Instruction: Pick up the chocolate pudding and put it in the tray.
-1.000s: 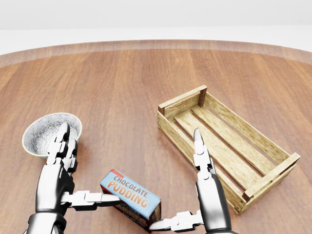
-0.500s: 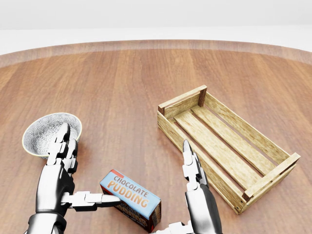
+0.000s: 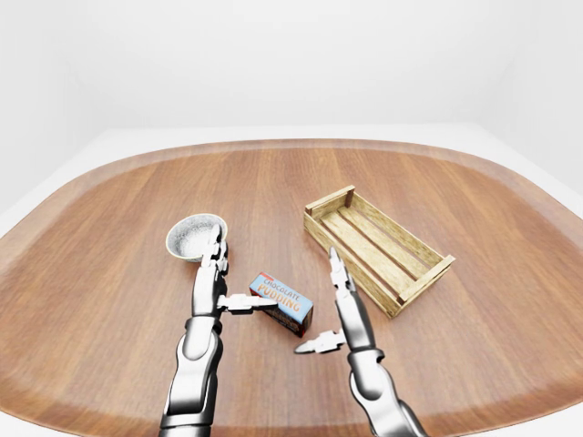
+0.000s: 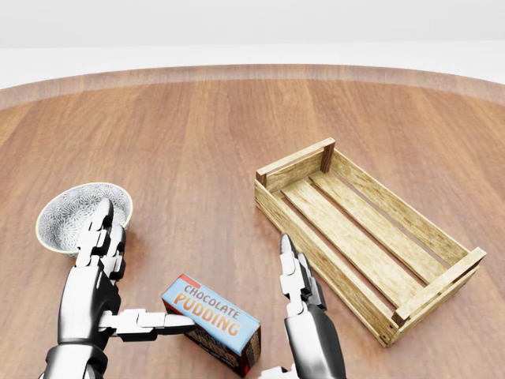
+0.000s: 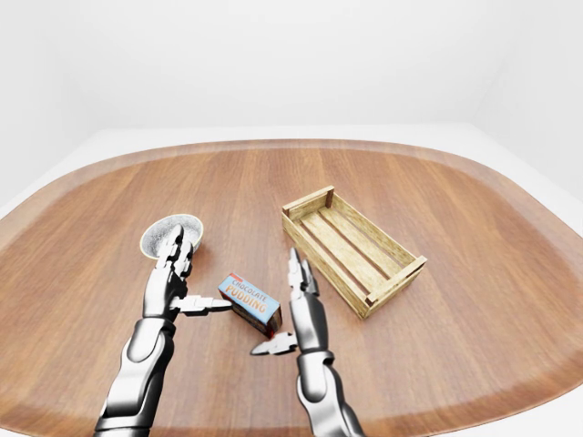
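The chocolate pudding box (image 4: pixel 211 320), blue-topped with orange lettering, lies on the wooden table at the bottom of the head view. My left hand (image 4: pixel 144 272) is open to the left of it. Its fingers (image 4: pixel 101 237) stretch straight up the view and its thumb (image 4: pixel 150 322) points sideways against the box's left end. My right hand (image 4: pixel 276 309) is open just right of the box, fingers straight and its thumb (image 3: pixel 314 343) reaching under the box's right end. Nothing is gripped. The slatted wooden tray (image 4: pixel 293 162) stands empty to the right.
A speckled grey bowl (image 4: pixel 71 209) sits just beyond my left fingertips. The round wooden table's rim (image 3: pixel 291 146) curves across the top of the eye views, with a white floor and walls beyond it.
My right hand has slid left, away from the tray's long wall and up to the box's right end. The left hand, the box and the camera have not moved.
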